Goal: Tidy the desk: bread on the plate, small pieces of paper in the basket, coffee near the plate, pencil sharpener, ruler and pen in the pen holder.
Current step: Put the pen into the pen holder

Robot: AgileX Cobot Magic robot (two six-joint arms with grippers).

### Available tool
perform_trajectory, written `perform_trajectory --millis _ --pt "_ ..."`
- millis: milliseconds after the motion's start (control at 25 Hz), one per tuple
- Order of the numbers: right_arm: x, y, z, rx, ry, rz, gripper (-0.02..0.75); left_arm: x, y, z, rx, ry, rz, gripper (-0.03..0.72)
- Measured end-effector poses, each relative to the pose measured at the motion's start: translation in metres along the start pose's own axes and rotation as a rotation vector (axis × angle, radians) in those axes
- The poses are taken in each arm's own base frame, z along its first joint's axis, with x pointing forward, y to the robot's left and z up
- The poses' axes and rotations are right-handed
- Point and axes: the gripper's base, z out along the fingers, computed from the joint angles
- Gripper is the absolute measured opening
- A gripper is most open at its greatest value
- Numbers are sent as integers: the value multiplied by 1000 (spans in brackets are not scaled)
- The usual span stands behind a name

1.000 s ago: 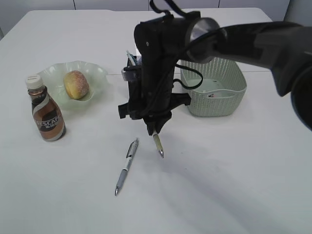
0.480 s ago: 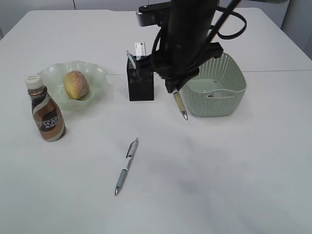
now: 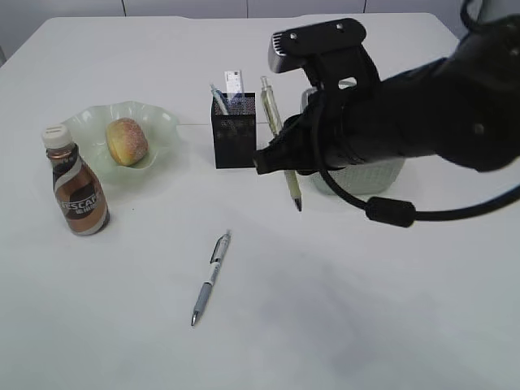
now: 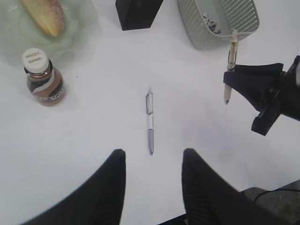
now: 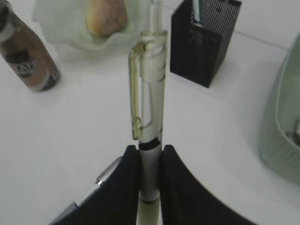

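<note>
With the bread on the plate and coffee beside it at seven o'clock, the right gripper clamps one pen beside the pen holder, the left gripper hangs open, and another pen lies on the desk.

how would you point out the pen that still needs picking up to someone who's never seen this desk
On the large white tabletop, look in front of the black square mesh pen holder, toward the near edge. The silver and white click pen lies flat and alone on bare table there. The other pen, pale yellow-green with a clear clip, is off the table, pinched in the right gripper.
</note>
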Motion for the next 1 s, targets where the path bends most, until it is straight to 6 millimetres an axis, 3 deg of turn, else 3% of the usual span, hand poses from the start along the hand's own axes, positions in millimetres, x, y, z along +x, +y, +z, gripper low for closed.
perform_trajectory --millis 360,600,1000 --pt "-8 8 -5 -86 -250 -75 64 0 0 0 0 0 0 299" --pt "-20 0 -8 -90 -400 -163 64 0 1 0 -13 -4 4 299" --pt "-33 -52 46 8 -459 -15 64 -1 5 0 -54 -16 18 299"
